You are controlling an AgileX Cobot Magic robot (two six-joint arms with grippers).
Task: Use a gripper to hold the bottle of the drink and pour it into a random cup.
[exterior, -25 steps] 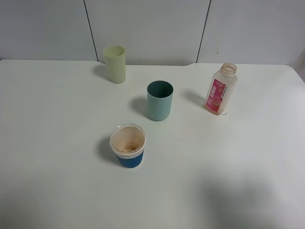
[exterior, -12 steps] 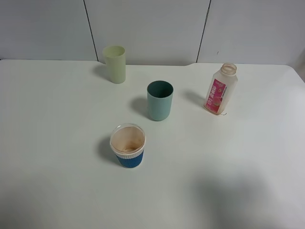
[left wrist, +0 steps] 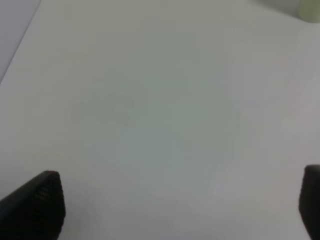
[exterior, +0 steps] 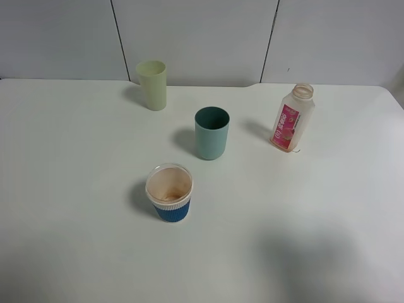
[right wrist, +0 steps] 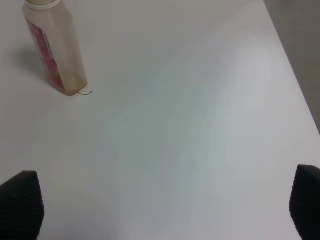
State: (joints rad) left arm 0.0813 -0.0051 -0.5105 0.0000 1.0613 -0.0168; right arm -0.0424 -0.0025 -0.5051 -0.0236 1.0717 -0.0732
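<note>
Evidently nothing is gripped yet. The right claw (right wrist: 160, 205) has its two black fingers (right wrist: 20, 202) spread to the far edges of its wrist view, wide open with only bare table (right wrist: 190, 125) between them. That spread suits the job, since the bottle's body is broad. The bottle (right wrist: 54, 47) stands upright ahead of the claw and off toward one finger's side, well apart from it, uncapped, with its pink label facing sideways.

The left claw (left wrist: 180, 205) is likewise open over bare table, holding nothing; a pale shape at the edge of its view may be the yellow-green cup, though it is too blurred to be sure.

From above, the teal cup (exterior: 211, 132) stands near the bottle (exterior: 293, 118), mouth up, an easy target once the bottle is lifted. The blue-sleeved paper cup (exterior: 169, 192) stands farther off.
</note>
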